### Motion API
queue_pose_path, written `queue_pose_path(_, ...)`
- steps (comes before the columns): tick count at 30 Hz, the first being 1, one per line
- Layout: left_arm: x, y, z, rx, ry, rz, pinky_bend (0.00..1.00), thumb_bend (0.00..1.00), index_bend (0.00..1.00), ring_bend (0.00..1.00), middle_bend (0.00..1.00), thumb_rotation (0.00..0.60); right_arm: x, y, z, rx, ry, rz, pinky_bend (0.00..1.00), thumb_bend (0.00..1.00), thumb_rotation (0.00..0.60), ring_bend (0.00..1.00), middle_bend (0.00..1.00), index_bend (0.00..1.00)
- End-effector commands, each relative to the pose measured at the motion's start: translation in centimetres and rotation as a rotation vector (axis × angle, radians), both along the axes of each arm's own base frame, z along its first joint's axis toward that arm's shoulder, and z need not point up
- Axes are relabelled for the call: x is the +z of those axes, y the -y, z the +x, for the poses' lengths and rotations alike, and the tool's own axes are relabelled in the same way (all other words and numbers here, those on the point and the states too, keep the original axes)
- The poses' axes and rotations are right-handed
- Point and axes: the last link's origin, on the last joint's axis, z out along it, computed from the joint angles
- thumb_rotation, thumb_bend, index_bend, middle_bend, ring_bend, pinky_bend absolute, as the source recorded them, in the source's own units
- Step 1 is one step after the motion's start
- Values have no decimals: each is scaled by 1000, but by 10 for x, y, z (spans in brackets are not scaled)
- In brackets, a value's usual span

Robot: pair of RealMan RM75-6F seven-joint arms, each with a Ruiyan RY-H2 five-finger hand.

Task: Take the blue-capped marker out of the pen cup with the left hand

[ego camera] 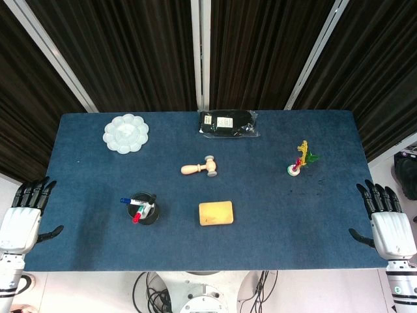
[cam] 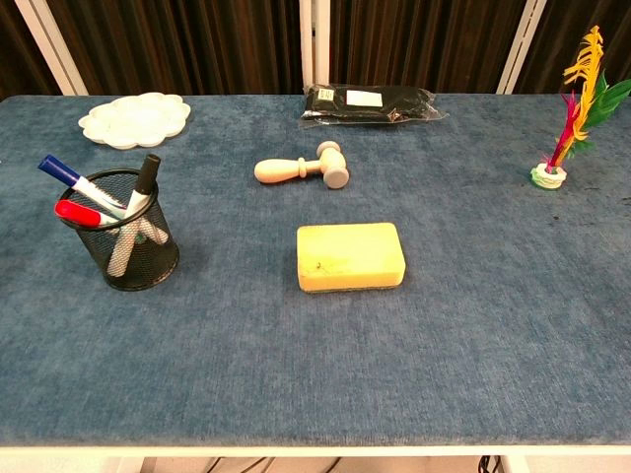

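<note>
A black mesh pen cup (cam: 128, 251) (ego camera: 144, 212) stands near the table's front left. Three markers lean in it: a blue-capped marker (cam: 59, 169) (ego camera: 126, 201) tilted left, a red-capped one (cam: 77, 212) and a black-capped one (cam: 148, 169). My left hand (ego camera: 25, 212) hangs off the table's left edge, fingers spread, holding nothing, well left of the cup. Off the right edge, my right hand (ego camera: 386, 215) is likewise spread and empty. Neither hand shows in the chest view.
A yellow sponge (cam: 350, 256) lies mid-table, a wooden mallet (cam: 301, 168) behind it. A white palette (cam: 135, 118) sits back left, a black packet (cam: 370, 102) at back centre, a feathered shuttlecock (cam: 567, 138) at right.
</note>
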Motion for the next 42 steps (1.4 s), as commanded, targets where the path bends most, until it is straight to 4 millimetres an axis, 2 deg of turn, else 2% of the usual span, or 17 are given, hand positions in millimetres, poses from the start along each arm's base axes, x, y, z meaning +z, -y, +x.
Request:
queue_pose_path(1, -2, 0, 0, 2, -3, -4, 0, 116, 0, 0, 0, 600, 0, 1, -1, -4, 1, 1, 0, 59, 600, 0, 0, 0)
queue_pose_path(16, -1, -8, 7, -36, 59, -55, 0, 125, 0, 0, 0, 600, 2, 5, -3, -10, 4, -1, 0, 59, 600, 0, 0, 0)
queue_pose_path(21, 2, -15, 20, -63, 95, -96, 0, 189, 0, 0, 0, 600, 4, 6, 0, -7, 2, 4, 0, 58, 600, 0, 0, 0)
queue_pose_path(28, -2, -44, 51, -122, 83, -202, 13, 211, 7, 0, 0, 600, 9, 7, 2, -4, -1, -7, 0, 58, 600, 0, 0, 0)
queue_pose_path(31, -8, -59, 63, -130, 103, -251, 43, 222, 49, 0, 0, 600, 10, 6, 2, -10, -5, -5, 0, 58, 600, 0, 0, 0)
queue_pose_path(37, -21, -84, 78, -115, 129, -349, 52, 228, 67, 0, 0, 600, 11, 4, 1, -19, -8, -7, 0, 60, 600, 0, 0, 0)
queue_pose_path(42, -33, -99, 82, -100, 143, -414, 70, 224, 109, 0, 20, 600, 12, 4, 2, -17, 5, 1, 0, 60, 600, 0, 0, 0)
